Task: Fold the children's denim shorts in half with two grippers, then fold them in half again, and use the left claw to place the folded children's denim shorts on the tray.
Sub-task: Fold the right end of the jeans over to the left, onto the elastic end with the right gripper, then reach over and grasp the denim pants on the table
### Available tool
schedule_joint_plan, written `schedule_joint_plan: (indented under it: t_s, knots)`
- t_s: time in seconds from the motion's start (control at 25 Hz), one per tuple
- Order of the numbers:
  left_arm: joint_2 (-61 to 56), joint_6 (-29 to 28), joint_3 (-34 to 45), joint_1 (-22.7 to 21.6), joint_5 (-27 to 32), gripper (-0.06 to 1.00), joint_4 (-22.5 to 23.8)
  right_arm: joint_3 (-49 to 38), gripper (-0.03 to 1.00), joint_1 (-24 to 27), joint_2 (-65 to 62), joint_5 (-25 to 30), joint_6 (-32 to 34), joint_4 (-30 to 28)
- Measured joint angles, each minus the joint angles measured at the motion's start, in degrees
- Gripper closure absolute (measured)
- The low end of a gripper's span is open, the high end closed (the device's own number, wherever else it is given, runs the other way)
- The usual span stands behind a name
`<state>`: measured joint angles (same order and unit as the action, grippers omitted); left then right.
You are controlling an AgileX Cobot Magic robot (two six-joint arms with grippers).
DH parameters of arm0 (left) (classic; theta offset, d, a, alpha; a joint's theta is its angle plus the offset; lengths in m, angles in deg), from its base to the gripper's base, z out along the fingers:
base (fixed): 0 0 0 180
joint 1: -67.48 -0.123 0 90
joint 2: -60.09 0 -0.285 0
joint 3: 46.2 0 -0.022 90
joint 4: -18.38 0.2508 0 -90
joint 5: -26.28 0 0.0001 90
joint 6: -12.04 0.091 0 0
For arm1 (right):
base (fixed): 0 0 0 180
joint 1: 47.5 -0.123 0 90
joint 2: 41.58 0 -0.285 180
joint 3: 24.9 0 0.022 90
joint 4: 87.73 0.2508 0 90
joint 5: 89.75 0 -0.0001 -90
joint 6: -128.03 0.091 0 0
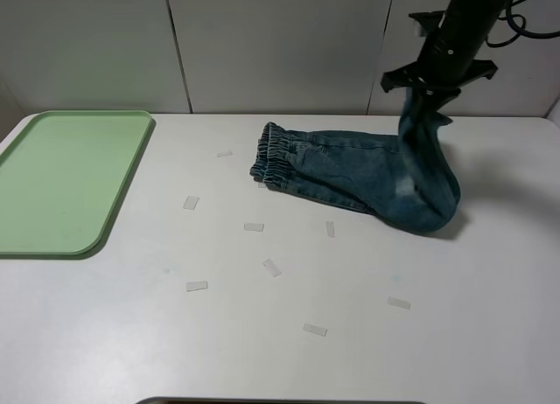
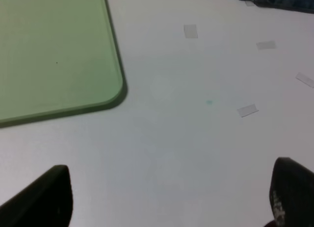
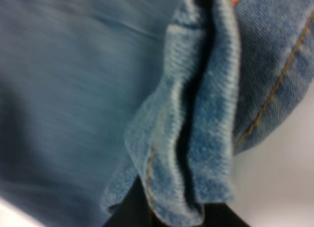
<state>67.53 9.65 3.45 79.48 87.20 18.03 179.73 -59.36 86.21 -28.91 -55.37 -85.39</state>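
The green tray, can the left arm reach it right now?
Probably yes. The left gripper hangs open and empty near the tray, by its rounded corner, and nothing but table shows between them. The shorts lie off to the other side, out of the way.

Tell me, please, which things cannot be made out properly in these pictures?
- Right gripper: fingertips buried in the lifted shorts in the exterior high view; blurred denim fills the right wrist view.
- Left gripper: absent from exterior high; the left wrist view's edge cuts it, only two tips show.
- Tray: left side cut by the exterior high frame edge.
- Pale strips on the table: too small to identify.
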Motion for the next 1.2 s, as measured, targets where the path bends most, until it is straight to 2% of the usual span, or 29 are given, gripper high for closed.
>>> schedule_joint_plan:
  t_s: [0.24,0.44,0.68,0.76,0.92,1.0,1.2]
  knots:
    - [0.0,0.0,0.0,0.0,0.0,0.15,0.0,0.5,0.92,-3.3,0.6,-5.0,5.9,9.8]
    - [0.0,0.0,0.0,0.0,0.0,0.15,0.0,0.5,0.92,-4.8,2.8,-5.9,8.3,10.7]
    - [0.0,0.0,0.0,0.0,0.0,0.15,0.0,0.5,0.90,-7.6,4.5,-9.4,7.5,14.0]
    - [0.0,0.0,0.0,0.0,0.0,0.15,0.4,0.5,0.81,-8.5,4.9,-10.8,4.8,16.4]
    - [0.0,0.0,0.0,0.0,0.0,0.15,1.7,0.5,0.47,-10.7,5.0,-15.1,-4.2,23.8]
    - [0.0,0.0,0.0,0.0,0.0,0.15,3.2,0.5,0.35,-11.6,5.0,-17.2,-9.1,27.4]
    - [0.0,0.0,0.0,0.0,0.0,0.15,6.8,0.5,0.28,-12.5,5.0,-18.5,-13.1,30.2]
